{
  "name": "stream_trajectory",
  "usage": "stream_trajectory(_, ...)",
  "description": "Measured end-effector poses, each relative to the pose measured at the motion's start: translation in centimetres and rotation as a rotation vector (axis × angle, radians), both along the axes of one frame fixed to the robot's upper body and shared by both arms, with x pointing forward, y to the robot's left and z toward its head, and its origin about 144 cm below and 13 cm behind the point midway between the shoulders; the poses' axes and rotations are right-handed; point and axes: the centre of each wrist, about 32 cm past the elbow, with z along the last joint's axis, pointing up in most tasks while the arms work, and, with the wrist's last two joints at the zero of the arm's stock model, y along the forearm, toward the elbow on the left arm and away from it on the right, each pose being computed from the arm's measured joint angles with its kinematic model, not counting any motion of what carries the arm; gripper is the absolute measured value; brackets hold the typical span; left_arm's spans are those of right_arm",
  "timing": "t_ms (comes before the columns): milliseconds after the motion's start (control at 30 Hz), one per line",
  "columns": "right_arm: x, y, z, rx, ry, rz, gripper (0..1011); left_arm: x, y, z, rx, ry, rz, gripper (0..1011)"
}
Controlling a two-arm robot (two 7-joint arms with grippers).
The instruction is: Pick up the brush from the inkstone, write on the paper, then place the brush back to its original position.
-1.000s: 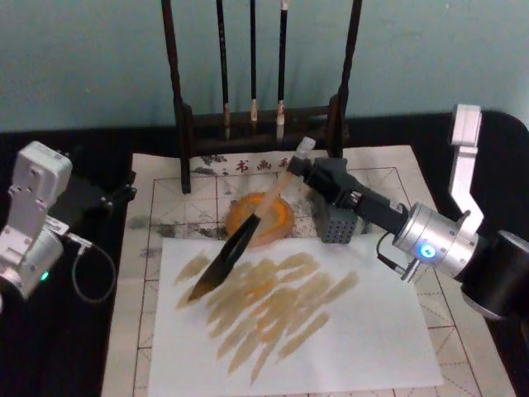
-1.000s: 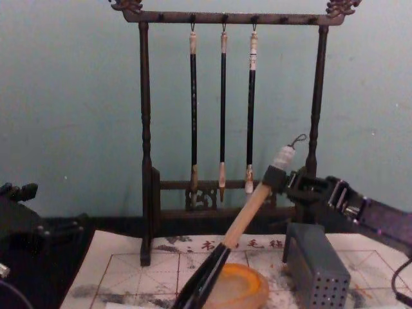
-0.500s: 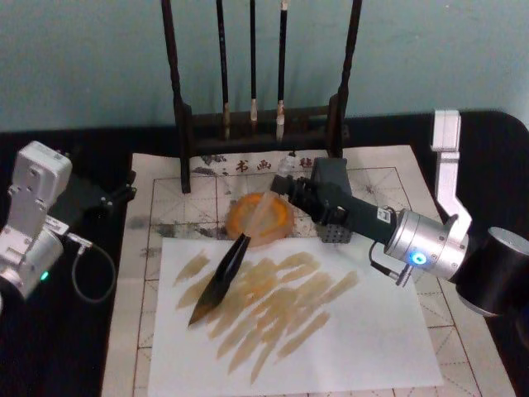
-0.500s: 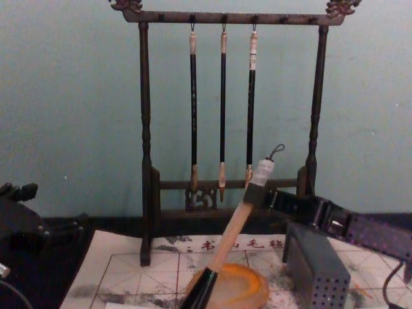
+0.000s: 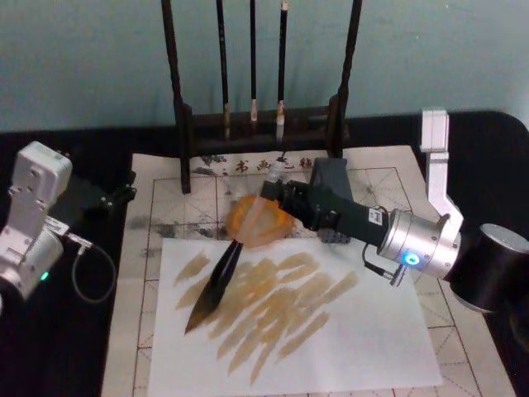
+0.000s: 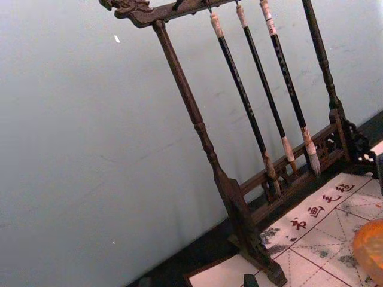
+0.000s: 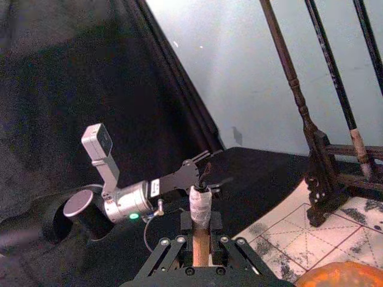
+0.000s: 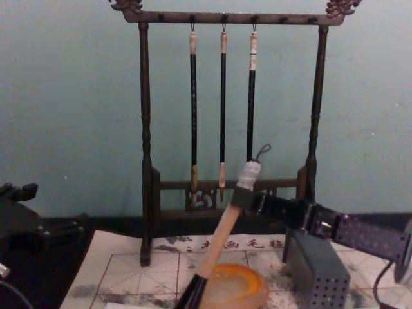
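The inkstone (image 5: 258,222) sits on the paper (image 5: 165,198). Behind it stands the brush rack (image 5: 207,131), and just right of it the perforated block (image 8: 315,273). Before it lies a loose sheet (image 5: 372,339). The brush (image 5: 223,269) slants across the inkstone down to that sheet.

Pale-wood, glossy-black brush (image 5: 225,269); smooth orange inkstone (image 5: 274,228); matt white paper (image 5: 372,331); dark polished wooden rack (image 5: 176,99).
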Motion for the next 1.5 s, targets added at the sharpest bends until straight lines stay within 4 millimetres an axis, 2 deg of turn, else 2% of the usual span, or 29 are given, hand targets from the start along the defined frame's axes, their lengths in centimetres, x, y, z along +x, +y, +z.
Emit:
stream_trajectory(733, 0.3, -0.1, 0.0, -0.016, 0.005, -0.012, 178, 0.0, 0.0, 0.0, 0.000, 0.000, 0.000, 1001)
stream_trajectory(1500, 1.0, -1.5, 0.2, -0.018, 0.016, -0.080, 178, 0.0, 0.0, 0.0, 0.000, 0.000, 0.000, 1001)
